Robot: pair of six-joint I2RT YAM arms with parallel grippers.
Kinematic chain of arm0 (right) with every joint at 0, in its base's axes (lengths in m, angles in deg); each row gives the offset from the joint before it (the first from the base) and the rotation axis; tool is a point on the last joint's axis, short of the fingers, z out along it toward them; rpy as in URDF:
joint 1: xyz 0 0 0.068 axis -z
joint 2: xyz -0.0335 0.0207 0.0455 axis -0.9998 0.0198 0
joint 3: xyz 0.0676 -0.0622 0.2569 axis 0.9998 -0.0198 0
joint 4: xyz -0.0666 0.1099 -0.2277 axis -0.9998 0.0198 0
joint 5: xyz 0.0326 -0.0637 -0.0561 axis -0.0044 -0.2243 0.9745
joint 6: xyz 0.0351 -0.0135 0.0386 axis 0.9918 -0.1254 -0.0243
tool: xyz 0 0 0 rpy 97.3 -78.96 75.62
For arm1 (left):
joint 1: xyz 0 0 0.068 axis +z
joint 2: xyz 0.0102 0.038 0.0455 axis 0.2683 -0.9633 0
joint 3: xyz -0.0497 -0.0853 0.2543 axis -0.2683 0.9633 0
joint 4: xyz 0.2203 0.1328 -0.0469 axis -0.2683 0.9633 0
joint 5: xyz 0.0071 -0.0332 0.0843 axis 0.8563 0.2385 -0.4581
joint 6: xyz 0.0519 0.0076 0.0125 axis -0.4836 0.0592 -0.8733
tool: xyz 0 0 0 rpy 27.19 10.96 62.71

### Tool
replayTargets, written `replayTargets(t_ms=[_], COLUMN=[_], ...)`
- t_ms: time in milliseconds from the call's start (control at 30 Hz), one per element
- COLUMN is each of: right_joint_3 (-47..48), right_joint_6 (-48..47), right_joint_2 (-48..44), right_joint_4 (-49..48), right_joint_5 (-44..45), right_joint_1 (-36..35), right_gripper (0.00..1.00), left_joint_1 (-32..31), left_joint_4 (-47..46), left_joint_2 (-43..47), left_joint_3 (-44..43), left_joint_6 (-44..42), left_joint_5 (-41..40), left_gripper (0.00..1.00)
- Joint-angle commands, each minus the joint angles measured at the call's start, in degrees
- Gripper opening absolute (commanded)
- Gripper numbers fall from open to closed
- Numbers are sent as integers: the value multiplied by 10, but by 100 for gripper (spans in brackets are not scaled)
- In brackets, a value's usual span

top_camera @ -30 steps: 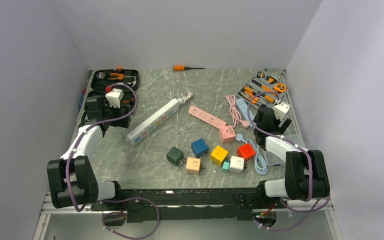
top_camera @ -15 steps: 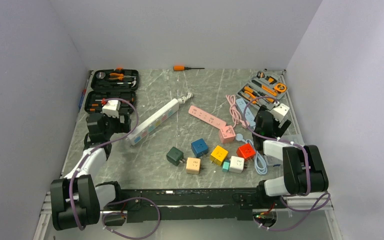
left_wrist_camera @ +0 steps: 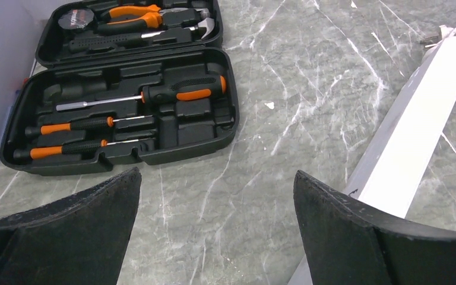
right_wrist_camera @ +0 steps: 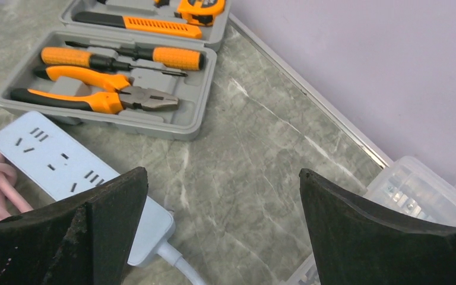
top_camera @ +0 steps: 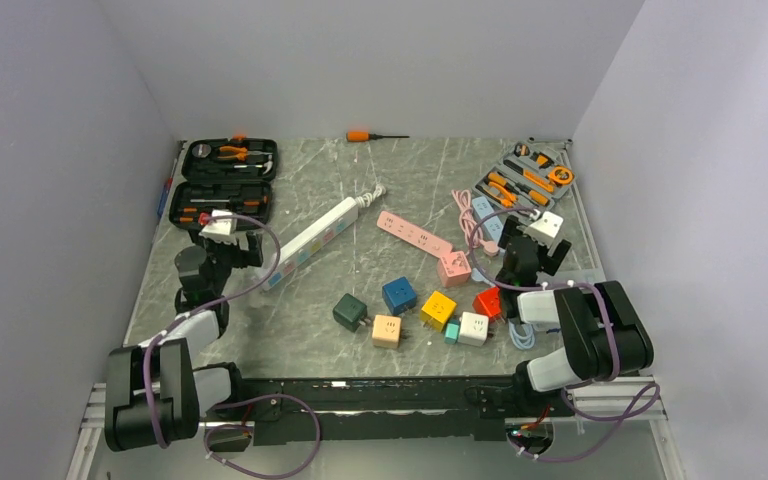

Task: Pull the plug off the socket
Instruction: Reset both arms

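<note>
Top view: on the grey, white-veined marbled surface (top_camera: 380, 180) a flat pink power strip (top_camera: 415, 233) lies right of centre, its long axis running from far left to near right. A pink cube plug (top_camera: 453, 268) sits against its near-right end, in line with it; how its prongs sit is too small to tell. The left gripper (top_camera: 228, 246) hangs over the left side, well apart from the plug. The right gripper (top_camera: 530, 252) is just right of the plug, not touching it. Near the plug, loose plug cubes in several colours are scattered.

Left wrist view: the left gripper's rough black fingers (left_wrist_camera: 95, 214) stand wide apart with nothing between them. Beyond lies an open black moulded tool case (left_wrist_camera: 202, 136) holding orange-and-black screwdrivers. A smooth white power strip (left_wrist_camera: 409, 136) runs along the right.

Right wrist view: the right gripper's fingers (right_wrist_camera: 107, 214) are likewise spread wide and empty. Ahead sit a grey tool case (right_wrist_camera: 196, 124) with orange-handled pliers (right_wrist_camera: 89, 98), a pale blue power strip (right_wrist_camera: 65, 160) and a ribbed clear plastic box (right_wrist_camera: 421, 190).
</note>
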Motion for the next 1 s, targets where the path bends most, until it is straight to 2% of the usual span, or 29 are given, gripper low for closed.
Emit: replayTargets(t_ms=[0, 133, 267, 300, 367, 467, 500, 600, 633, 667, 700, 733, 767, 800, 833, 900, 967], right_joint_3=[-10, -16, -37, -46, -60, -74, -77, -63, -55, -54, -39, -23, -36, -32, -26, -32, -32], right_joint_6=[-37, -61, -73, -79, -93, -106, -108, -80, -35, -10, -12, 6, 0, -3, 11, -1, 9], right_joint_2=[6, 11, 10, 11, 14, 19, 20, 10, -2, 19, 25, 13, 23, 22, 13, 23, 12], right_joint_4=[-85, -105, -146, -168, -207, -243, -246, -188, -134, -145, -147, -68, -111, -113, -75, -110, -88], right_joint_5=[-16, -19, -18, -19, -19, -25, -31, -94, -154, -194, -201, -202, -211, -206, -208, -209, -209], right_joint_1=[-10, -25, -32, -35, -42, -50, -50, -25, 5, 54, 63, 65, 70, 70, 71, 72, 72], right_gripper=[100, 100, 100, 100, 100, 100, 100, 100, 100, 100, 100, 100, 100, 100, 100, 100, 100], left_joint_1=[1, 2, 1, 1, 2, 2, 1, 2, 2, 1, 2, 2, -2, -8, -10, -10, -11], left_joint_4=[-142, -227, -393, -389, -323, -360, -339, -312, -323, -310, -270, -230, -215, -227, -229, -215, -231], left_joint_2=[-21, -59, -136, -131, -105, -131, -125, -119, -128, -126, -121, -118, -122, -126, -126, -122, -125], left_joint_3=[37, 69, 114, 114, 103, 99, 96, 87, 83, 74, 61, 44, 35, 36, 36, 33, 37], left_joint_6=[-4, -13, -13, -16, -27, -15, -18, -20, -11, -8, -13, -12, -13, -13, -13, -18, -13], left_joint_5=[22, 36, 71, 70, 68, 71, 70, 64, 58, 52, 46, 41, 36, 26, 23, 22, 22], left_gripper=[99, 99, 99, 99, 99, 99, 99, 99, 99, 99, 99, 99, 99, 99, 99, 99, 99])
